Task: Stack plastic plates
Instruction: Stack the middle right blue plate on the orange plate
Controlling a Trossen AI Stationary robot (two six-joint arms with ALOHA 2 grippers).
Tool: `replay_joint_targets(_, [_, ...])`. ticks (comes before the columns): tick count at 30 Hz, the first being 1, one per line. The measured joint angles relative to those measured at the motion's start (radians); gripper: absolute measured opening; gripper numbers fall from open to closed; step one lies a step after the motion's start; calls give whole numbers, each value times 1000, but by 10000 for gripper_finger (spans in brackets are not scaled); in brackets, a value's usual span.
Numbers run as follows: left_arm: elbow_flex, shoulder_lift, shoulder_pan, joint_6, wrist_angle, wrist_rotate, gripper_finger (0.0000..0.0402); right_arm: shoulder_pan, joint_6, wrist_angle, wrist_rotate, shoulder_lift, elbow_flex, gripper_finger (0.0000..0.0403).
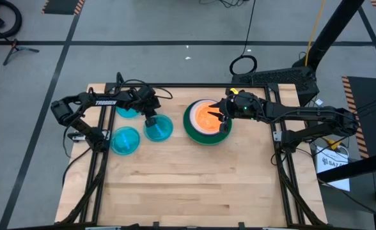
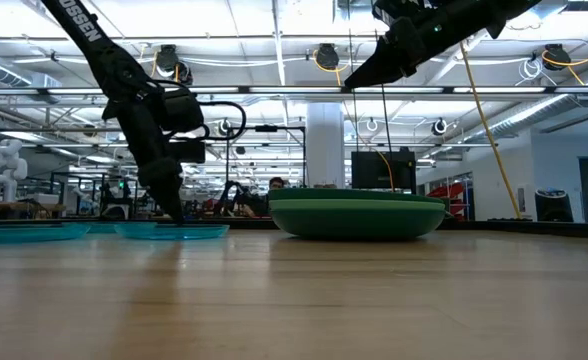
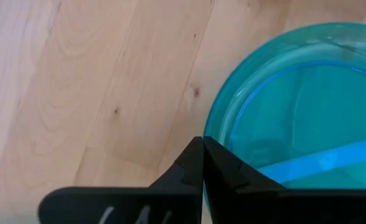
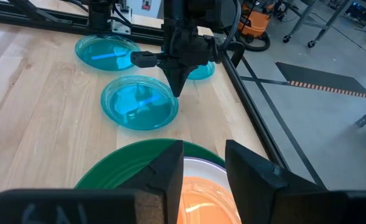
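A stack stands at the table's middle right: a large dark green plate [image 1: 204,137] [image 2: 359,215] at the bottom, a white rim above it, and a small orange plate [image 1: 207,117] [image 4: 201,199] on top. My right gripper [image 1: 222,113] [image 4: 205,165] hovers open above the stack, well clear of it in the low view [image 2: 356,78]. Three translucent blue plates lie flat on the table's left half. My left gripper [image 1: 151,119] [image 3: 203,143] points down at the rim of the blue plate nearest the stack [image 1: 160,130] [image 4: 139,106]. My left gripper comes from above, pointing down, onto the blue plate's rim [image 3: 209,127] on its far left side. The fingers [image 3: 186,168] stand shut with the rim at their seam, one outside and one inside the plate. The plate lies flat on the table [image 2: 174,231].
Two more blue plates lie to the left: one by the far edge under the left arm [image 1: 127,111] [image 4: 105,50], one nearer [image 1: 125,140]. The table's near half [image 1: 188,191] is bare wood. Black frame rails run along both sides of the table.
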Motion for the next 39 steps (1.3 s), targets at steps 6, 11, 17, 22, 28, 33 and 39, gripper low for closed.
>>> replay_joint_targets(6, [1,-1,0,-19,0,1,5,0,0,0,0,0,0,114])
replay_joint_targets(11, [1,-49,0,-41,-8,0,4,0,0,0,0,0,0,114])
replay_joint_targets(17, [1,-166,0,-69,-37,-23,4,0,0,0,0,0,0,114])
replay_joint_targets(22, [2,-239,-3,-93,-55,-25,4,0,0,0,0,0,0,114])
replay_joint_targets(28, [2,-281,-32,-108,-57,-25,3,0,0,0,0,0,0,114])
replay_joint_targets(33, [2,-293,-71,-132,-50,-25,3,0,0,0,0,0,0,114])
replay_joint_targets(39, [2,-340,-127,-176,-50,-74,3,0,3,1,0,0,0,114])
